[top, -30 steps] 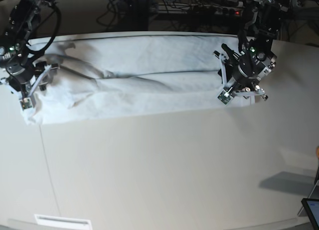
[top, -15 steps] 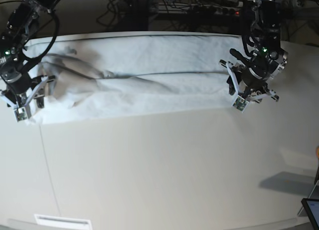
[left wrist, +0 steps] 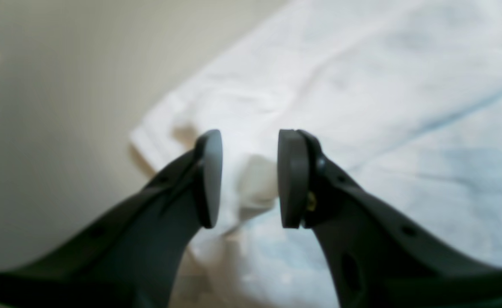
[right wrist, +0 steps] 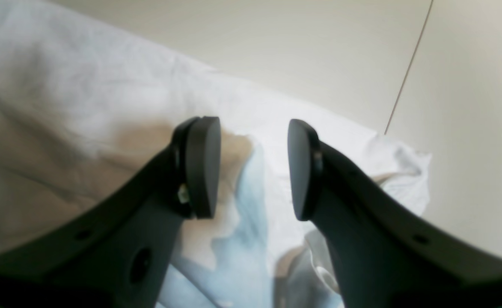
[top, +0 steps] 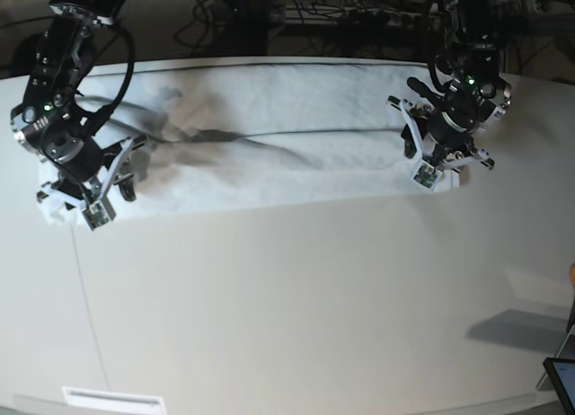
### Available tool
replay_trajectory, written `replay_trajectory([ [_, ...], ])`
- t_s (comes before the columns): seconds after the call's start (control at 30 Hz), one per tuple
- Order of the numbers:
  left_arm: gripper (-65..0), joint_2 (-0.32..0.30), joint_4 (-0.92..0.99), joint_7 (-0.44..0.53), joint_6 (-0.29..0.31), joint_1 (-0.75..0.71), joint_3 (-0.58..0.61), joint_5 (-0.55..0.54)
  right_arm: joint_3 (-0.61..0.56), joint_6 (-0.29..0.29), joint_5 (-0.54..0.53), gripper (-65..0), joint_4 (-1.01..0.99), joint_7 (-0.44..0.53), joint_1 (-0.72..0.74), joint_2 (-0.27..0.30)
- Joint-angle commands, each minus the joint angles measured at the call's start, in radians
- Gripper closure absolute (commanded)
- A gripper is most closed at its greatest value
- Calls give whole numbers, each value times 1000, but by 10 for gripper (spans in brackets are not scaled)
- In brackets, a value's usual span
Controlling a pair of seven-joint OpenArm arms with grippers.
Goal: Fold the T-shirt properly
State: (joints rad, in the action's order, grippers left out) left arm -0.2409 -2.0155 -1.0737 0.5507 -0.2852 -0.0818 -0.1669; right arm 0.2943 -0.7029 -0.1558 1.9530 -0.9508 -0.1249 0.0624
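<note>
garment: the plain white soft thin t-shirt (top: 269, 154) lies as a long band along the far side of the off-white table (top: 296, 298).
change: since a moment ago the right gripper (top: 90, 192) has shifted inward over the rumpled sleeve end; the left gripper (top: 437, 161) has stayed over the hem corner.
hands: both sets of jaws stand apart with nothing between them, cloth only beneath.
meaning: likely regrasping the ends for the next fold.
</note>
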Motion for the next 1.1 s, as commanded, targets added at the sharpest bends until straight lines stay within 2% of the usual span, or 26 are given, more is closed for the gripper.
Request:
replay_trajectory([
  [0.0, -215, -18, -15, 8, -16, -12, -11, 7, 3, 5, -12, -245, 15, 26, 14, 3],
  [0.13, -215, -39, -14, 8, -37, -58, -20, 27, 9, 5, -12, -245, 13, 33, -17, 4],
  [0.47, -215, -48, -21, 11, -31, -128, -34, 241, 9, 5, -12, -245, -25, 34, -42, 7],
  [0.57, -215, -41, -34, 13, -31, -121, -82, 208, 10, 5, -12, -245, -17, 40, -54, 4],
  [0.67, -215, -35, -38, 39, -30, -111, -146, 76, 36, 5, -12, -244, 0, 112, -72, 1],
  [0.77, -215, -33, -37, 96, -30, -124, -214, -90, 98, 5, -12, -244, 12, 189, -100, -31],
  [0.87, -213, -33, -31, 160, -34, -162, -240, -193, 135, 5, -11, -244, 6, 177, -121, -34],
  [0.9, -212, -28, -29, 195, -36, -181, -233, -201, 139, 5, -11, -244, 3, 181, -132, -34],
  [0.97, -165, -1, -26, 270, -37, -211, -217, -174, 145, 5, -11, -244, -16, 183, -138, -37],
  [1.07, -101, 41, -12, 298, -37, -219, -181, -81, 145, 5, -9, -244, -57, 183, -135, -37],
])
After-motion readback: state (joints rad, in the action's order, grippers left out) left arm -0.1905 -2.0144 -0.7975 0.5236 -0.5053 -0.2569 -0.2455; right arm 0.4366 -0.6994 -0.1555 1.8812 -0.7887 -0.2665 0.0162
